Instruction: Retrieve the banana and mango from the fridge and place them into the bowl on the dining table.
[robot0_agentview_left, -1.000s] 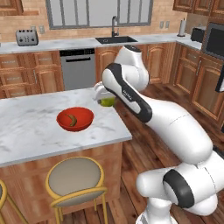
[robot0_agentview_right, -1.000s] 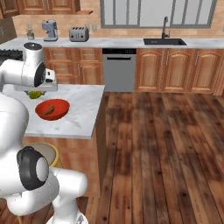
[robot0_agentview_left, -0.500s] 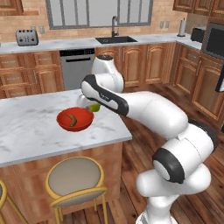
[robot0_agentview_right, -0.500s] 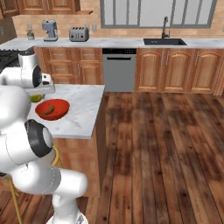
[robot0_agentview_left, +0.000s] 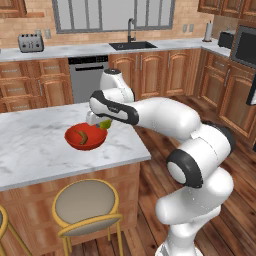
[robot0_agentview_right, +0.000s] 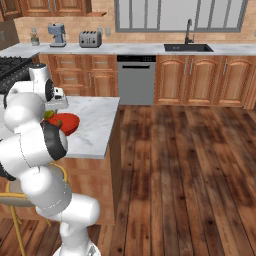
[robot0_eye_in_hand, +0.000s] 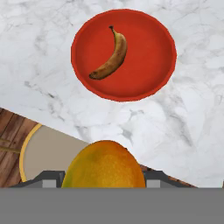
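Dining table (robot0_agentview_left: 30, 145): long marble-topped island on a wooden base, round stool (robot0_agentview_left: 85, 202) tucked under the near edge. Destination surface, carrying the bowl.

Bowl (robot0_eye_in_hand: 148, 70): round, red-orange, resting on the marble near the table's corner. Also visible in the left base view (robot0_agentview_left: 75, 140) and, partly behind the arm, in the right base view (robot0_agentview_right: 67, 122).

Banana (robot0_eye_in_hand: 111, 56): brown-yellow, curved, lying inside the bowl, dark tip toward the rim. First half of the task judged done.

Mango (robot0_eye_in_hand: 105, 168): yellow-green with an orange blush, clamped between the two fingers, held up off the marble just beside the bowl's rim on the arm's side (robot0_agentview_left: 105, 123). Not yet in the bowl; in the hand view, positioned over the table edge and stool instead of over the bowl.

Gripper (robot0_agentview_left: 102, 121): closed around the mango, at bowl height or slightly above.

Remaining, as judged: short carry over the bowl, release of the mango beside the banana.
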